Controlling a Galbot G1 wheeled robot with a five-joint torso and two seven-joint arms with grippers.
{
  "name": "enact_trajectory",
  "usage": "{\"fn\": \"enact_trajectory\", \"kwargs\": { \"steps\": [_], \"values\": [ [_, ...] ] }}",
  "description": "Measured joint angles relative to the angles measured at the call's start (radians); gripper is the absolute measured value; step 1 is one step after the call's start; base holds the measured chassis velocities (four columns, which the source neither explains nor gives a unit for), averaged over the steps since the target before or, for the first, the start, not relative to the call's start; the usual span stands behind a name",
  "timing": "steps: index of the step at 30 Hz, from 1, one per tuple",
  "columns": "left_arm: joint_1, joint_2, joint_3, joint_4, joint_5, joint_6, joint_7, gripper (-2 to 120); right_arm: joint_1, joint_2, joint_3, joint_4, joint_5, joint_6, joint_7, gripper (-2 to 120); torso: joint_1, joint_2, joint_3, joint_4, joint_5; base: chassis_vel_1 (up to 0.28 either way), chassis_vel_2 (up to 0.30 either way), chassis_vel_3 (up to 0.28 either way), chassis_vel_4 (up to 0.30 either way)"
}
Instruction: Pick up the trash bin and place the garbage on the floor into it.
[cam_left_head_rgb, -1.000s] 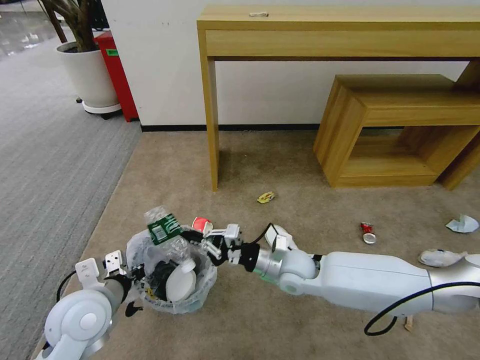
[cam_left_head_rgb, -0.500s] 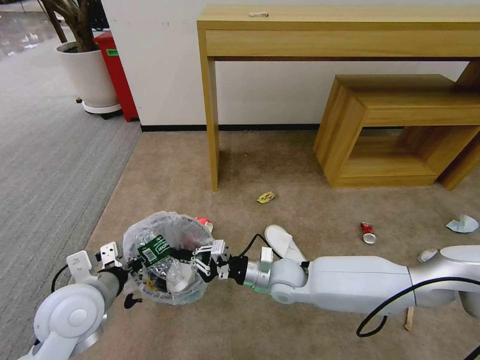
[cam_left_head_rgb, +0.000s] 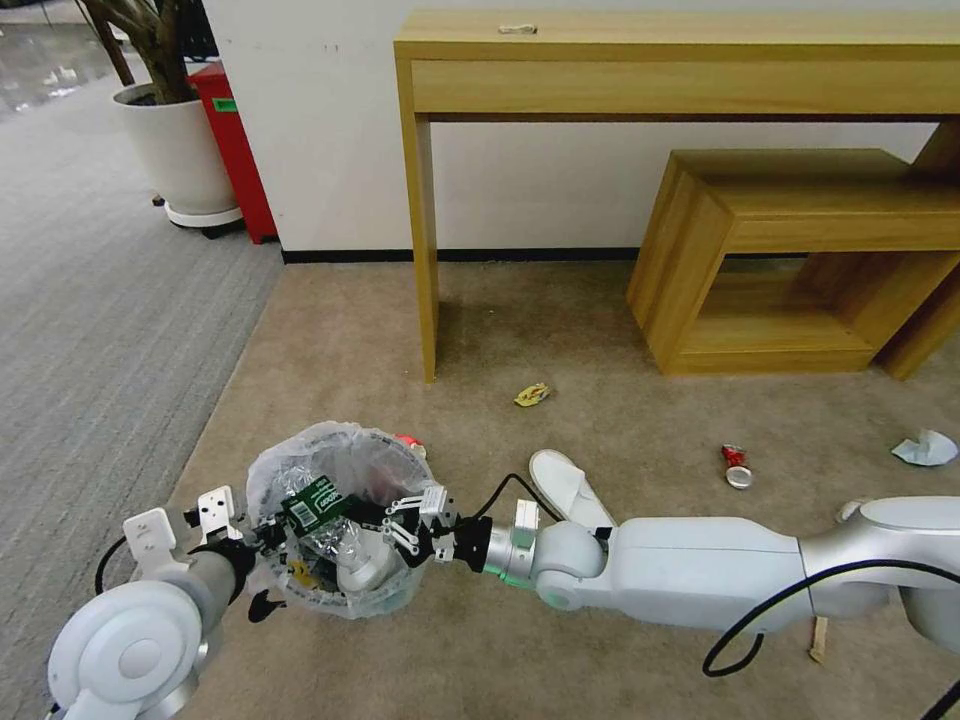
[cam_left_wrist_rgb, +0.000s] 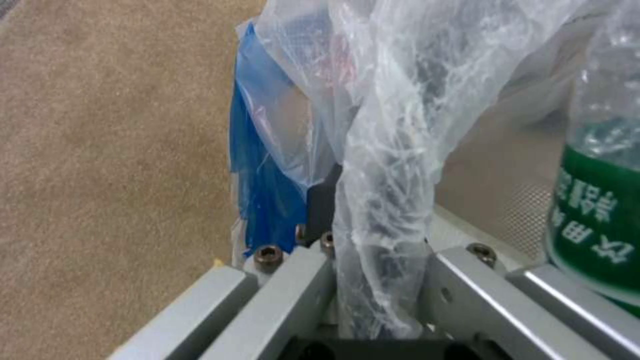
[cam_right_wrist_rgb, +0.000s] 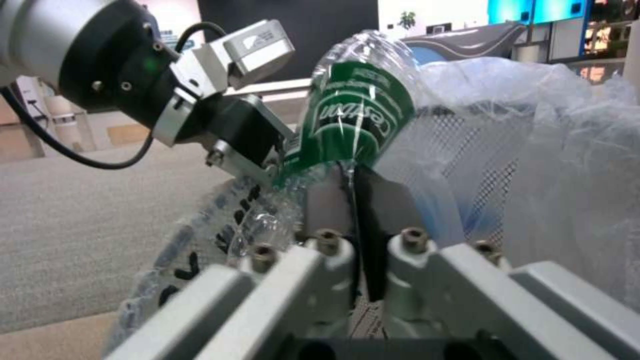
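Note:
The trash bin (cam_left_head_rgb: 300, 590), lined with a crinkled plastic bag, sits low at the left over the beige floor (cam_left_head_rgb: 500, 330). My left gripper (cam_left_head_rgb: 268, 535) is shut on its left rim; in the left wrist view the fingers (cam_left_wrist_rgb: 313, 210) pinch the clear bag. My right gripper (cam_left_head_rgb: 365, 515) reaches in from the right, shut on a crushed bottle with a green label (cam_left_head_rgb: 312, 503) inside the bin's mouth. The right wrist view shows that bottle (cam_right_wrist_rgb: 353, 115) held at the fingertips (cam_right_wrist_rgb: 320, 200). More garbage lies on the carpet: a white slipper (cam_left_head_rgb: 565, 485), a red can (cam_left_head_rgb: 736, 465), a yellow wrapper (cam_left_head_rgb: 532, 394).
A wooden console table (cam_left_head_rgb: 680, 60) and a low wooden bench (cam_left_head_rgb: 800, 250) stand against the back wall. A crumpled tissue (cam_left_head_rgb: 925, 447) and a wooden stick (cam_left_head_rgb: 820, 638) lie at the right. Grey striped carpet (cam_left_head_rgb: 100, 330), a planter (cam_left_head_rgb: 180, 150) and a red box (cam_left_head_rgb: 235, 130) are at the left.
My right gripper has carried the bottle down from above the rim into the bin's mouth. The left gripper has lifted and turned the bin slightly.

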Motion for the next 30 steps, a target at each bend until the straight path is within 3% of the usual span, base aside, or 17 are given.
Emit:
{"fn": "enact_trajectory", "kwargs": {
  "steps": [6,7,11,14,18,20,24,30],
  "values": [
    [0.002,-0.003,0.001,-0.003,0.001,0.002,0.000,0,-0.004,0.000,0.007,-0.005,-0.003,-0.001,-0.001,22,0.000,0.000,0.000,0.0000,0.0000,0.000,0.000,0.000,0.000],
    [0.003,-0.003,0.003,-0.003,0.001,0.003,0.000,0,-0.005,-0.001,0.010,-0.004,-0.003,-0.002,-0.002,30,0.000,0.000,0.000,0.0000,0.0000,0.000,0.000,0.000,0.000],
    [0.004,-0.004,0.005,-0.001,0.003,0.003,0.001,0,-0.006,-0.004,0.013,-0.003,-0.004,-0.003,-0.003,37,0.000,0.000,0.000,0.0000,0.0000,0.000,0.000,0.000,0.000],
    [0.005,-0.007,0.005,0.006,0.005,0.005,0.002,0,-0.007,-0.011,0.017,0.004,-0.004,-0.004,-0.005,53,0.000,0.000,0.000,0.0000,0.0000,0.000,0.000,0.000,0.000],
    [0.004,-0.007,0.005,0.011,0.006,0.005,0.002,0,-0.008,-0.015,0.020,0.009,-0.004,-0.005,-0.006,62,0.000,0.000,0.000,0.0000,0.0000,0.000,0.000,0.000,0.000],
    [0.003,-0.006,0.004,0.011,0.006,0.005,0.002,0,-0.011,-0.017,0.024,0.012,-0.007,-0.005,-0.007,76,0.000,0.000,0.000,0.0000,0.0000,0.000,0.000,0.000,0.000],
    [0.004,-0.004,0.000,0.015,0.005,0.005,0.002,0,-0.011,-0.022,0.030,0.019,-0.008,-0.006,-0.007,90,0.000,0.000,0.000,0.0000,0.0000,0.000,0.000,0.000,0.000],
    [0.006,-0.003,-0.005,0.016,0.004,0.005,0.002,0,-0.013,-0.030,0.036,0.031,-0.011,-0.008,-0.006,100,0.000,0.000,0.000,0.0000,0.0000,0.000,0.000,0.000,0.000]
  ]
}}
